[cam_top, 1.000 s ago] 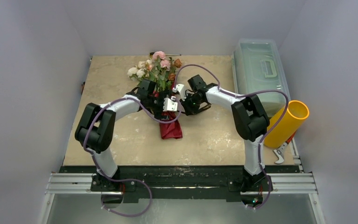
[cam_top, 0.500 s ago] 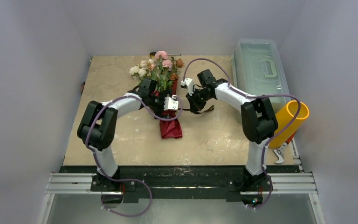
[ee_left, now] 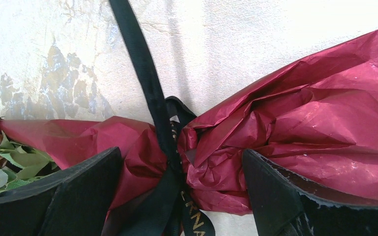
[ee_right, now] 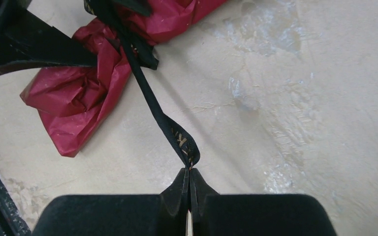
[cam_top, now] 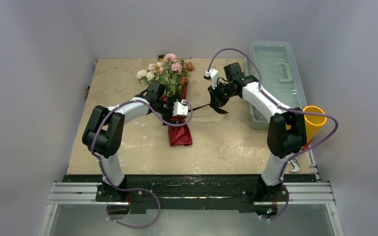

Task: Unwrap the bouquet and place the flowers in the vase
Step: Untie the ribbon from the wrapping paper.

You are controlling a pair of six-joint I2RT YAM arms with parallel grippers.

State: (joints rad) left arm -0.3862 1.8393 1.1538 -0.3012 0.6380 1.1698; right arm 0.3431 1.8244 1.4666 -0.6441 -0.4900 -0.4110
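The bouquet (cam_top: 172, 93) lies at mid-table, its flowers (cam_top: 165, 71) pointing to the far edge and its maroon paper (ee_left: 325, 118) tail toward me. My left gripper (ee_left: 182, 196) stands open with a finger on each side of the tied waist. A black ribbon (ee_right: 150, 101) runs taut from that knot to my right gripper (ee_right: 189, 172), which is shut on the ribbon's end, to the right of the bouquet (ee_right: 78, 93) and above the table. The yellow vase (cam_top: 314, 120) leans at the right edge, partly hidden by the right arm.
A clear plastic box with a handle (cam_top: 275, 69) lies along the far right side of the table. A small white and red tool (cam_top: 294, 163) sits below the vase near the table's front right corner. Grey walls close in on three sides.
My right gripper has moved back and to the right, away from the bouquet, drawing the ribbon out straight. The left gripper and the bouquet have stayed put.
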